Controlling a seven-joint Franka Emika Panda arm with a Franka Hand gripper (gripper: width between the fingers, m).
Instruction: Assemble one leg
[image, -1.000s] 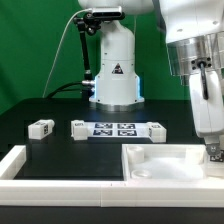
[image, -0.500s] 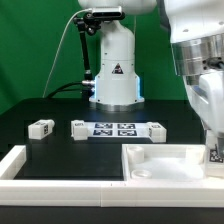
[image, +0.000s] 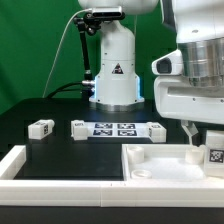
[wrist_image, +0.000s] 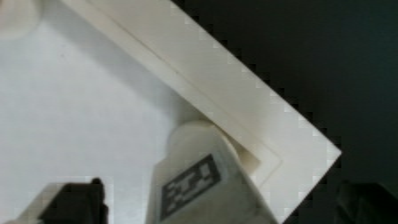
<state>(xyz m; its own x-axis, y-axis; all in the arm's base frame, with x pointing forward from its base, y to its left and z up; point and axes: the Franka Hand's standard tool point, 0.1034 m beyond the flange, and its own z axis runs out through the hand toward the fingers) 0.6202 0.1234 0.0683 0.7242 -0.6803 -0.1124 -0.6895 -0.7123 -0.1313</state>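
Black table (image: 60, 142), green backdrop | my gripper (image: 200, 142) is open at the leg (image: 213, 155), lower right, over the white tray part (image: 160, 160) | step: seating leg | next: close, turn.

The arm (image: 190, 95) hangs low at the exterior view's right, jaws pointing down.

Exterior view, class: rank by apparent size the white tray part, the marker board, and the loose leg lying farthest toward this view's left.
1. White tray part, clearly largest, though nearest the camera.
2. Marker board.
3. Loose leg, smallest.
The order holds despite distance differences.
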